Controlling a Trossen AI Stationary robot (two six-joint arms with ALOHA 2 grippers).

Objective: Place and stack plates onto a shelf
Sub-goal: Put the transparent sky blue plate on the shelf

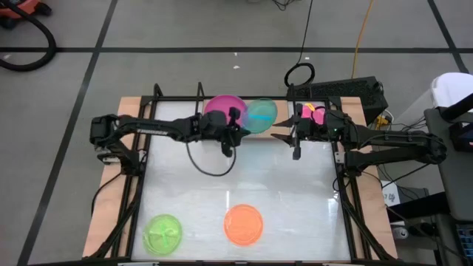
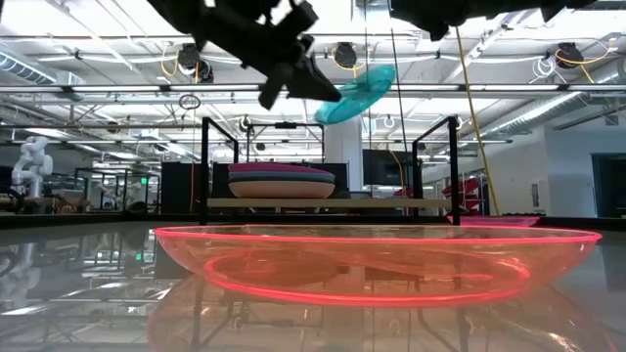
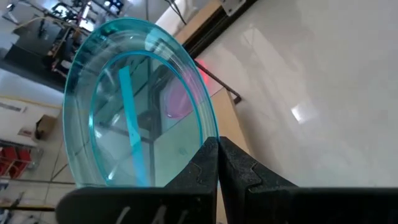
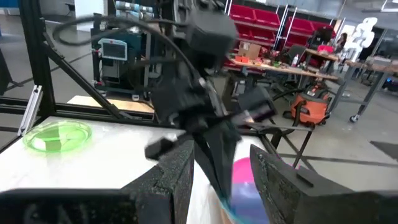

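High view: left end effector [image 1: 238, 133], at 12 o'clock on the desk [image 1: 295, 185], is closed on the rim of a translucent cyan plate [image 1: 260, 114], carried tilted above the shelf [image 2: 333, 202], presumably to clear the magenta-topped stack [image 1: 222, 106]. Right end effector [image 1: 284, 137] waits at 1 o'clock, fingers parted, empty. Orange plate [image 1: 243, 224] and lime plate [image 1: 162, 234] remain at 6–7 o'clock.

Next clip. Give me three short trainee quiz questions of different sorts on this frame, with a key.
1. True or false: the left pincer grips the cyan plate by its rim.
2. Which plates lie on the table's near side? A) orange and green B) black and blue
3. Fill in: the right pincer is ____.

Key: 1 true. 2 A: the orange plate and the green plate. 3 open, empty.
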